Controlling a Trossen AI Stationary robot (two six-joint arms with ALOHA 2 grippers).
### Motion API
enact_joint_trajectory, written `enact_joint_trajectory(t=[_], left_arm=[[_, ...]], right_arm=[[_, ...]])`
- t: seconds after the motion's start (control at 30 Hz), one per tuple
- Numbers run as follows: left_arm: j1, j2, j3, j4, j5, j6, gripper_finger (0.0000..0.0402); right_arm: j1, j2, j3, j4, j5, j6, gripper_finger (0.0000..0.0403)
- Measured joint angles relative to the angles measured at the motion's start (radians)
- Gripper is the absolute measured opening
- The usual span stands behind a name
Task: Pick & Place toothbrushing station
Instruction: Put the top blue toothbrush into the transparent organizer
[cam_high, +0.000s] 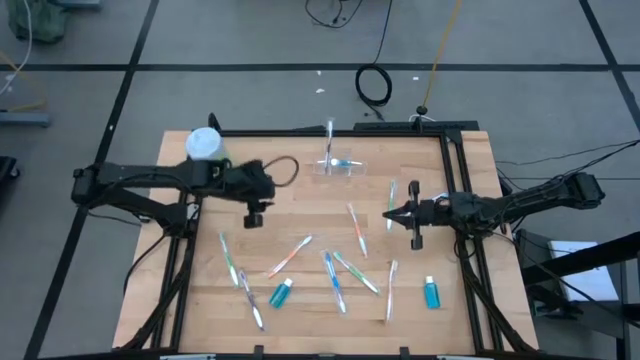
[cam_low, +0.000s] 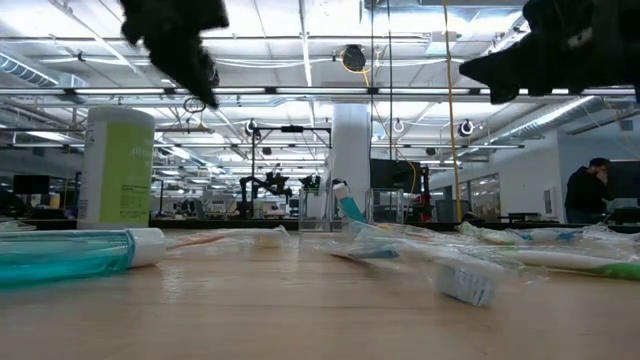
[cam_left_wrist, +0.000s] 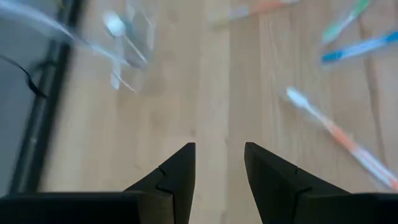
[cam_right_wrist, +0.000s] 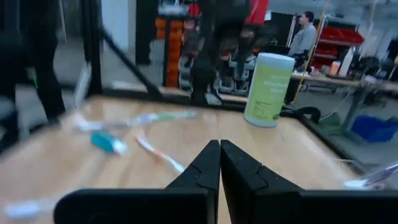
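Low view cuts off both arms at the top. Left gripper (cam_left_wrist: 219, 177) hangs with fingers apart; right gripper (cam_right_wrist: 220, 163) is pressed together.

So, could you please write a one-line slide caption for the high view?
Left gripper and right gripper hover above toothbrushes scattered on the wooden table.

The clear plastic cup (cam_high: 340, 166) stands upright near the table's far edge, a toothbrush (cam_high: 329, 143) in it. Other toothbrushes (cam_high: 336, 281) lie scattered flat mid-table toward the near edge. Two teal tubes (cam_high: 281, 292) (cam_high: 432, 293) lie near that edge, well apart.
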Motion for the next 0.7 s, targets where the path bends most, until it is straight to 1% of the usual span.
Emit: enact_joint_trajectory(t=[0.07, 0.13, 0.2, 0.3, 0.37, 0.47, 0.6, 0.67, 0.7], left_arm=[[-0.011, -0.010, -0.053, 0.007, 0.000, -0.035, 0.0145], [-0.016, -0.011, -0.086, 0.045, -0.002, -0.059, 0.0145], [-0.017, -0.006, -0.104, 0.025, -0.003, -0.068, 0.0145], [-0.017, -0.009, -0.089, 0.031, -0.003, -0.113, 0.0145], [-0.017, -0.009, -0.076, 0.018, -0.003, -0.127, 0.0145], [-0.022, -0.012, -0.072, 0.020, -0.003, -0.129, 0.0145], [-0.034, -0.017, -0.072, 0.016, -0.003, -0.127, 0.0145], [-0.037, -0.016, -0.072, 0.016, -0.002, -0.112, 0.0145], [-0.037, -0.016, -0.072, 0.020, -0.002, -0.100, 0.0145]], right_arm=[[0.000, 0.000, 0.000, 0.031, 0.001, 0.037, 0.0006], [0.000, 0.000, 0.000, 0.061, 0.001, 0.041, 0.0006], [0.000, 0.000, 0.000, 0.069, 0.001, 0.032, 0.0006], [0.000, 0.001, -0.001, 0.125, 0.001, -0.027, 0.0006], [0.000, 0.000, 0.000, 0.174, 0.001, -0.036, 0.0006], [0.000, 0.001, 0.000, 0.224, 0.000, -0.027, 0.0006], [0.000, 0.000, 0.000, 0.287, 0.004, -0.061, 0.0006], [0.000, 0.000, 0.000, 0.298, 0.009, -0.061, 0.0006], [-0.001, 0.001, 0.000, 0.290, 0.028, -0.060, 0.0006]])
